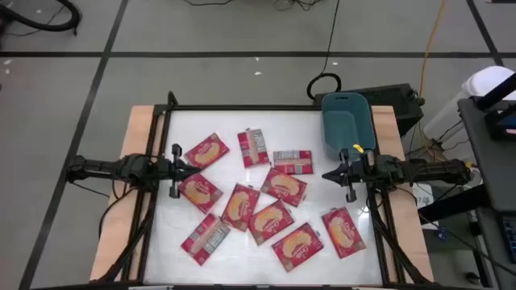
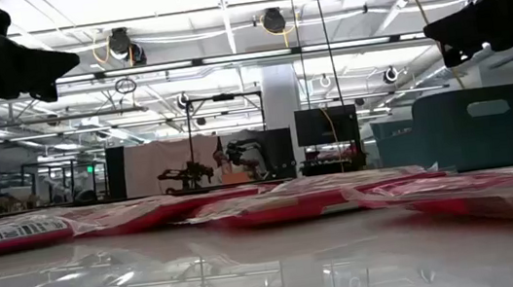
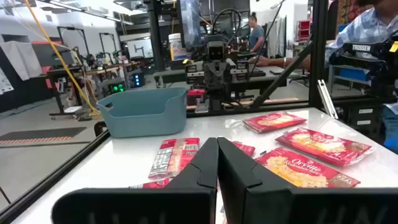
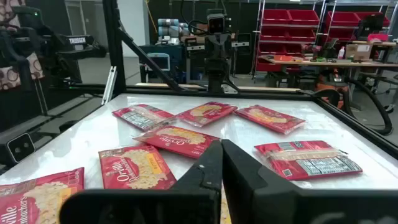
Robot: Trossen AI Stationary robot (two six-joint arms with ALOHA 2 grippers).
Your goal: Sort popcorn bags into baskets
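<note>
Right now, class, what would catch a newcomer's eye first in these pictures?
The scatter of red popcorn bags across the middle of the white table. Next, the teal basket at the far right corner, with nothing in it. Both arms wait at the sides, left hand and right hand shut.

red popcorn bags (image 4: pixel 186 140) are seen scattered on the white table (image 4: pixel 249 134) beyond the closed right gripper (image 4: pixel 221 163).

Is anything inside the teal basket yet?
The teal basket looks empty from above; its bare floor shows, with no popcorn bags inside. The far inner corners are shaded.
</note>
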